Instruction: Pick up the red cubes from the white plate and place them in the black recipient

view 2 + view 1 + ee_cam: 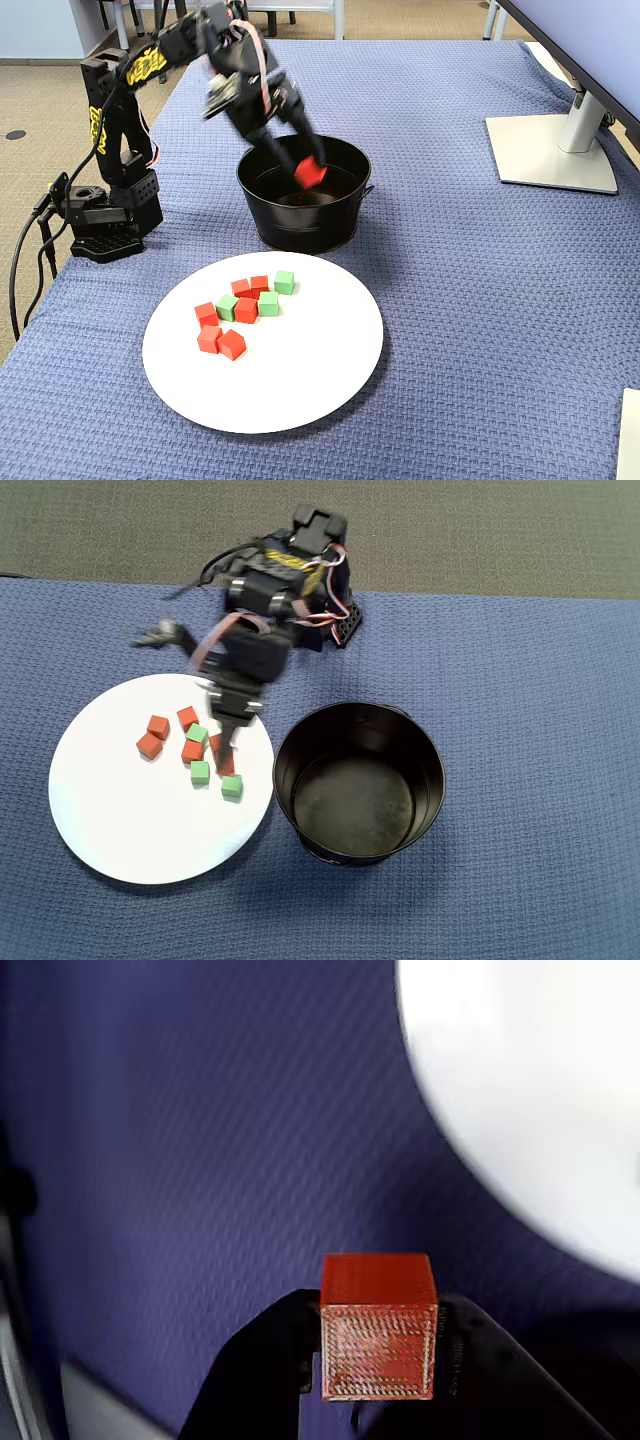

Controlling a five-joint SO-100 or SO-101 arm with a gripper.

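gripper (380, 1380) clamped on one red cube (379, 1325) by opposite flat faces | carried at 9 o'clock of black recipient (305, 225) | likely light, rigid, ridged faces grip well | remaining red cubes (245, 308) on white plate (300, 390)

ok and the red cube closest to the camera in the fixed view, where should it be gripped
Take the red cube from straight above, pads on two opposite flat sides. Its red neighbour sits close on its left in the fixed view, so the near and far faces look freest.
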